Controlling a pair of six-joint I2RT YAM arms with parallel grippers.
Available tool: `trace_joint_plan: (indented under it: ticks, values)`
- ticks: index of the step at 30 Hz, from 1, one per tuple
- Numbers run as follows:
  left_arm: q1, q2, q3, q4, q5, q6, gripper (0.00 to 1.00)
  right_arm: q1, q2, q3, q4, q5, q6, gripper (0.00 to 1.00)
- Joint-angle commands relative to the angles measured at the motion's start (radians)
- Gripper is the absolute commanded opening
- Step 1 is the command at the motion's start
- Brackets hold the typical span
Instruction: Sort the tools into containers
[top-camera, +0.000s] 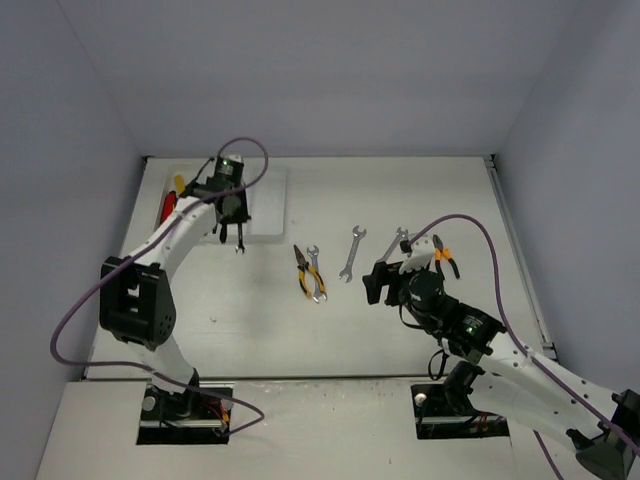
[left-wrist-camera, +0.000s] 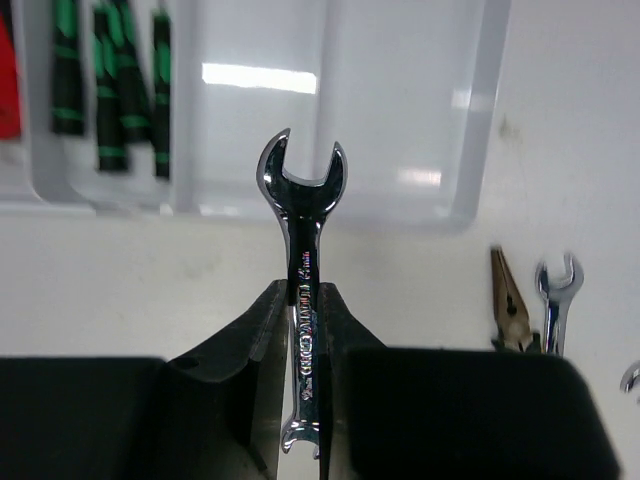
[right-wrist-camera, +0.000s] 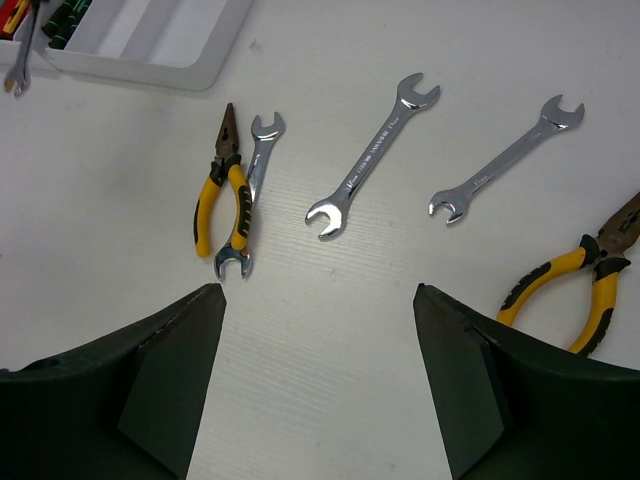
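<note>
My left gripper (left-wrist-camera: 303, 300) is shut on a silver wrench (left-wrist-camera: 303, 240) and holds it upright, its open end up, over the table just in front of the white tray (left-wrist-camera: 480, 150). From above, the left gripper (top-camera: 236, 235) is at the tray's (top-camera: 268, 195) near edge. Green and black screwdrivers (left-wrist-camera: 110, 90) lie in a left compartment, and a red knife (left-wrist-camera: 7, 90) lies further left. My right gripper (right-wrist-camera: 320, 330) is open and empty above bare table. Ahead of it lie yellow pliers (right-wrist-camera: 222, 195), three wrenches (right-wrist-camera: 250, 185) (right-wrist-camera: 375, 155) (right-wrist-camera: 508, 158) and a second pair of pliers (right-wrist-camera: 575, 275).
The two right compartments of the tray (left-wrist-camera: 400, 100) look bare in the left wrist view. From above, a red knife (top-camera: 168, 208) and a yellow one (top-camera: 179, 183) lie at the tray's left end. Grey walls close in the table on three sides.
</note>
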Motion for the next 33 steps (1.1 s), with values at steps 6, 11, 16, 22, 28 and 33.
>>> trace_joint_plan:
  ticks: [6,11,16,22,28,33]
  values:
    - [0.108,0.322,0.445,-0.019,-0.021,0.231,0.00,-0.007,0.032,0.035,0.040,0.041,-0.008,0.74]
    - [0.127,0.460,0.570,-0.017,-0.021,0.240,0.00,-0.006,0.037,0.037,0.033,0.038,-0.008,0.74]
    - [0.141,0.536,0.638,-0.015,-0.003,0.221,0.05,-0.008,0.027,0.034,0.023,0.034,0.002,0.74]
    - [0.142,0.509,0.604,-0.007,0.020,0.184,0.35,-0.007,0.028,0.036,0.017,0.039,0.003,0.74]
    - [0.106,0.338,0.456,0.023,0.062,0.096,0.46,-0.008,0.026,0.040,0.013,0.046,-0.002,0.74]
    - [-0.039,0.150,0.258,0.057,0.068,-0.041,0.47,-0.008,0.013,0.038,0.012,0.067,-0.008,0.74]
